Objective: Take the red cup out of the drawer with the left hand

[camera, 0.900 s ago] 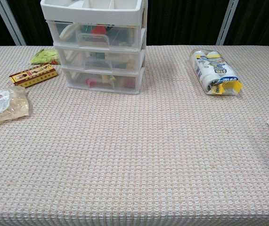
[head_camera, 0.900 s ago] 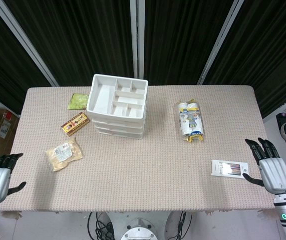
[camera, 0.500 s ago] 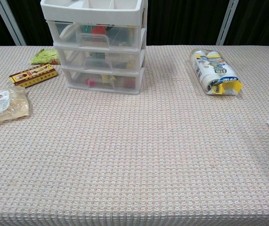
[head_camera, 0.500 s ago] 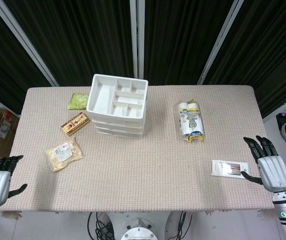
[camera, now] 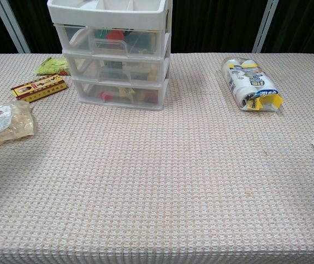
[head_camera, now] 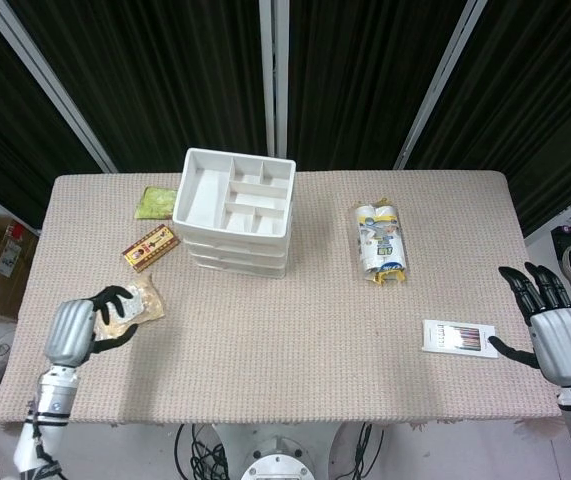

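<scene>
The left hand (head_camera: 73, 331) is over the near left part of the counter (head_camera: 295, 340), its dark fingers (head_camera: 113, 296) curled above the clear snack bag (head_camera: 128, 307); whether they touch it I cannot tell. The right hand (head_camera: 559, 340) is at the near right edge, fingers spread and holding nothing, just beside a flat white box (head_camera: 455, 336). The red cup (camera: 114, 35) is seen through the clear front of the top drawer (camera: 109, 39) of the white drawer unit (head_camera: 235, 210), which is closed.

snack bag (head_camera: 128, 308) | red box (head_camera: 151, 247) | green packet (head_camera: 154, 203) | pack of white rolls | pencil box (head_camera: 455, 336)
</scene>
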Tool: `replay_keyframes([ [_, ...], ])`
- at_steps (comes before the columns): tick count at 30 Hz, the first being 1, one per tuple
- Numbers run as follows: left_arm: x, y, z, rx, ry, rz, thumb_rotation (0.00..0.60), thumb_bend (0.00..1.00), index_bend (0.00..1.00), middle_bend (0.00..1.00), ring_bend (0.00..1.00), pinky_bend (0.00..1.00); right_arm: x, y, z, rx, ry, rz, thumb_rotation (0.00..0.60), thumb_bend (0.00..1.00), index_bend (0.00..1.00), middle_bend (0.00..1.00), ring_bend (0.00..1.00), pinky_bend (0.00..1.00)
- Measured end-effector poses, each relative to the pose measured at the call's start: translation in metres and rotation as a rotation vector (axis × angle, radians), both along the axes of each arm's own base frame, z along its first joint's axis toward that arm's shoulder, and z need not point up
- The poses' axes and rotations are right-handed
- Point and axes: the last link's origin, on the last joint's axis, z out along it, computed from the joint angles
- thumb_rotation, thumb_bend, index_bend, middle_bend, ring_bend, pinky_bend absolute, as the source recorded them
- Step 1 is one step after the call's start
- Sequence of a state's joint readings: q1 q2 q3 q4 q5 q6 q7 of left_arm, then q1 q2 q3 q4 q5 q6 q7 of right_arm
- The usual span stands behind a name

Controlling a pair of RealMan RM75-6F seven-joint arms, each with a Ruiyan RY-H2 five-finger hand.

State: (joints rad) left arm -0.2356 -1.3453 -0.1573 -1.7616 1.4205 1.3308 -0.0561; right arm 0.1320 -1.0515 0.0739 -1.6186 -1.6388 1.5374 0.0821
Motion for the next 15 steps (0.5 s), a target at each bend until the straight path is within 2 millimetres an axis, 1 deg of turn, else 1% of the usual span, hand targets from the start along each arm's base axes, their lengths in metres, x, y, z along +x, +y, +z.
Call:
replay_keyframes([
  [3,0.014,0.015,-0.024,-0.095,-0.171,0.051,0.6,0.32,0.47,0.71,0.82,1.0,-0.001,0.0,0.0,0.003,-0.003,-0.006,0.6,0.03,0.0,0.13,0.0,0.06],
  [5,0.022,0.023,-0.042,-0.165,-0.301,0.103,0.6,0.32,0.45,0.72,0.83,1.0,-0.002,0.0,-0.001,0.009,-0.004,-0.011,0.6,0.03,0.0,0.12,0.0,0.06],
  [7,0.031,0.03,-0.061,-0.241,-0.421,0.159,0.6,0.33,0.36,0.73,0.84,1.0,-0.002,0.001,-0.001,0.013,-0.004,-0.013,0.6,0.03,0.0,0.13,0.0,0.06],
  [10,0.045,0.04,-0.087,-0.33,-0.567,0.225,0.6,0.33,0.27,0.74,0.84,1.0,-0.001,0.002,0.0,0.01,-0.004,-0.012,0.6,0.03,0.0,0.13,0.0,0.06],
  [13,0.057,0.05,-0.102,-0.354,-0.692,0.268,0.6,0.33,0.24,0.76,0.85,1.0,-0.001,0.003,0.0,0.007,-0.004,-0.011,0.6,0.03,0.0,0.13,0.0,0.06],
  [15,0.063,0.054,-0.107,-0.357,-0.761,0.287,0.6,0.33,0.24,0.76,0.85,1.0,-0.001,0.003,0.0,0.007,-0.005,-0.012,0.6,0.03,0.0,0.13,0.0,0.06],
])
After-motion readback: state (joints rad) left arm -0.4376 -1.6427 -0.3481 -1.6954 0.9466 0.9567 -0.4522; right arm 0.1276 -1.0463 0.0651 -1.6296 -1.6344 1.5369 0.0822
